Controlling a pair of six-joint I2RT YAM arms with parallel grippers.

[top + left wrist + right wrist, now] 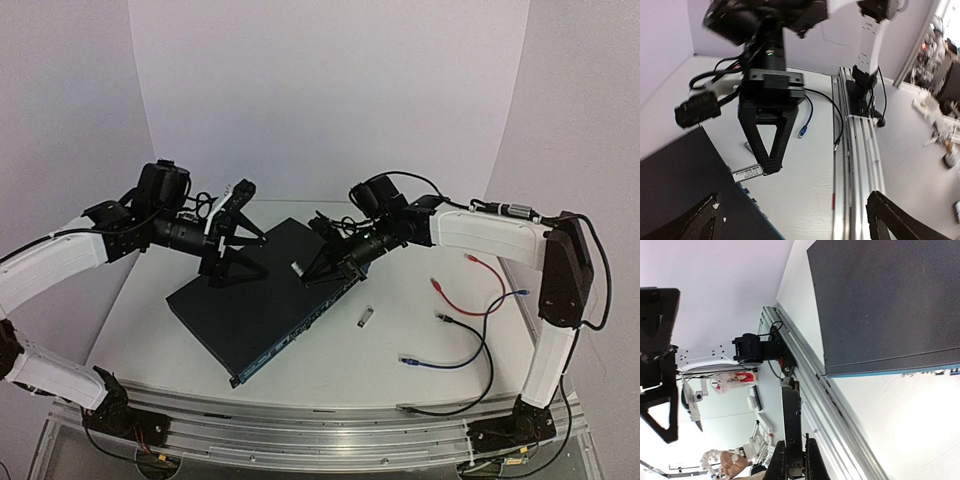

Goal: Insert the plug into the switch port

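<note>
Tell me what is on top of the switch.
Nothing shows lying on the switch; a small white strip is held in the right gripper, above the switch's dark top. The left gripper and right gripper hang over the switch, hiding part of the far side.

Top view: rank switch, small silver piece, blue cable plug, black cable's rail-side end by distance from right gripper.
1. switch, under the right gripper
2. small silver piece, right of switch
3. blue cable plug, front right
4. black cable's rail-side end, by front rail

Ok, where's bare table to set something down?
The near strip of table between the switch's front corner and the rail, left of the blue cable. Also bare behind the switch. Crowded: the right side, with that cable, the red cable and the black cable, plus a small silver piece beside the switch.
</note>
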